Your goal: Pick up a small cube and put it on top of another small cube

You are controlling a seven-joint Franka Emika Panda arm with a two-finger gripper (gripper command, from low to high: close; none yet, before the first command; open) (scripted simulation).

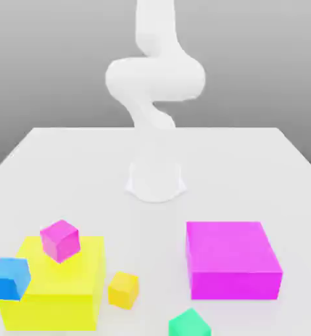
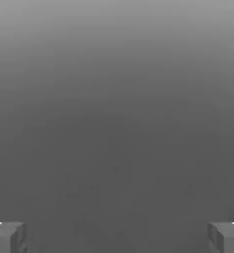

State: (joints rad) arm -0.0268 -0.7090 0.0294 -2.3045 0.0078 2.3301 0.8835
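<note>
See green cube cut off at the exterior view's bottom edge, magenta cube seemingly on yellow block, and gripper spread apart, partly cropped.

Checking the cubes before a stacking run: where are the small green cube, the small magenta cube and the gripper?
small green cube [image 1: 189,324], exterior view, top face
small magenta cube [image 1: 60,242], exterior view, front
gripper [image 2: 117,238], hand view, between fingertips
</note>
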